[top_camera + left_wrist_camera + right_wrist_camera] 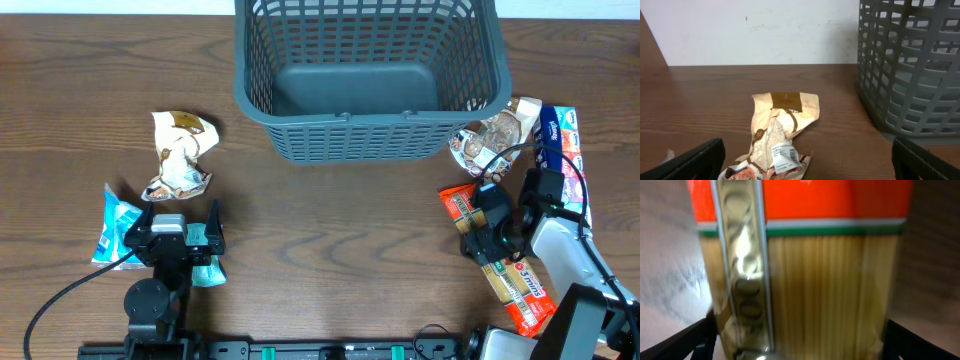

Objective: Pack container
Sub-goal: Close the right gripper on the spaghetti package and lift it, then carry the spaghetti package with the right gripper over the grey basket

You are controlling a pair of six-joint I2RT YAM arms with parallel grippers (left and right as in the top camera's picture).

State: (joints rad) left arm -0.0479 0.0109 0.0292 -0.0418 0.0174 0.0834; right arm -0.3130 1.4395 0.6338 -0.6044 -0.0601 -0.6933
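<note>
Near right, our right fingers (pixel 685 344) spread astride pasta pack (pixel 820 290); we fear slick film slipping, long pack snagging basket (pixel 345 140); left fingers (pixel 700 160) spread too.

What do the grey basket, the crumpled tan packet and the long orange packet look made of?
Basket: moulded plastic, matt grey-blue; even slotted lattice, thick rim. Crumpled packet: probably paper or papery film; matt, holds sharp creases. Long packet: glossy clear film, likely plastic; it glints, and pasta strands show through.
</note>
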